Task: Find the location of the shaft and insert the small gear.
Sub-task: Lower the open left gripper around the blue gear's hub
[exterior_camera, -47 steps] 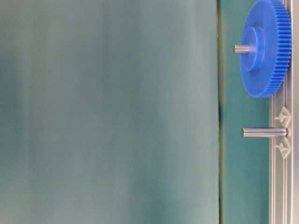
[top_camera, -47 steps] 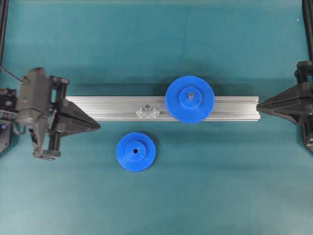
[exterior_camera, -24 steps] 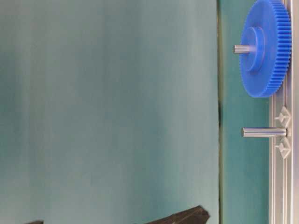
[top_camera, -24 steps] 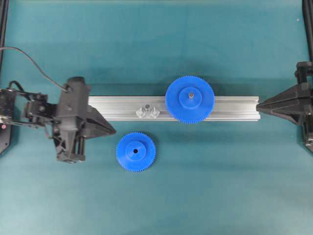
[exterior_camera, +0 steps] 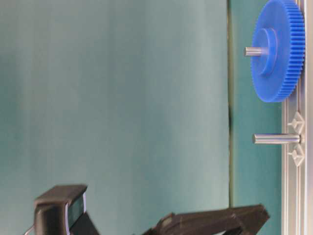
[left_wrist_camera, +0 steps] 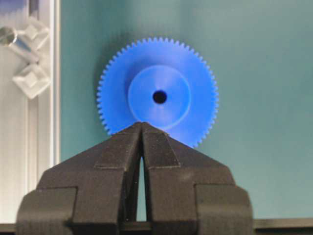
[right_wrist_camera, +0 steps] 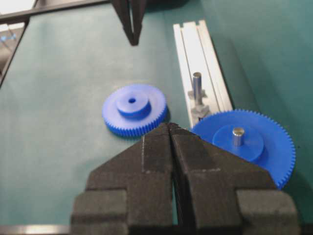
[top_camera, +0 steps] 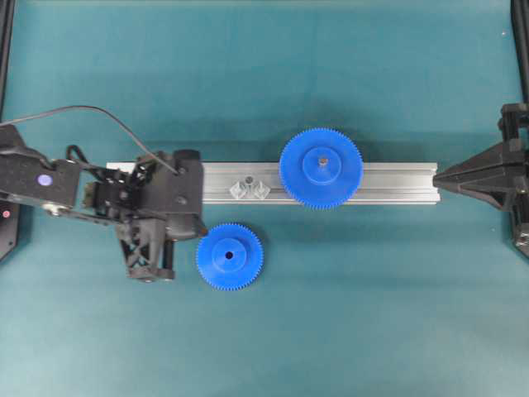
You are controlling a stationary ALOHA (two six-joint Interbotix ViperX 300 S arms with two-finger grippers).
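Note:
The small gear (top_camera: 229,256) is a bright blue toothed disc with a dark centre hole, lying flat on the teal mat in front of the rail; it also shows as the small gear (left_wrist_camera: 159,93) and the small gear (right_wrist_camera: 134,115). The shaft (top_camera: 248,179) is a silvery pin standing on the rail between two clear brackets, also seen as the shaft (exterior_camera: 276,139) and the shaft (right_wrist_camera: 197,81). My left gripper (left_wrist_camera: 142,125) is shut and empty, its tip just short of the small gear's near edge. My right gripper (right_wrist_camera: 169,125) is shut and empty off the rail's right end.
An aluminium rail (top_camera: 388,184) runs across the middle of the mat. A larger blue gear (top_camera: 321,168) sits on it on its own grey pin, right of the shaft. Black frame posts stand at the left and right edges.
My left arm has swung right from the rail's left end to the small gear's left side, staying shut. The right gripper, gears and shaft have not moved.

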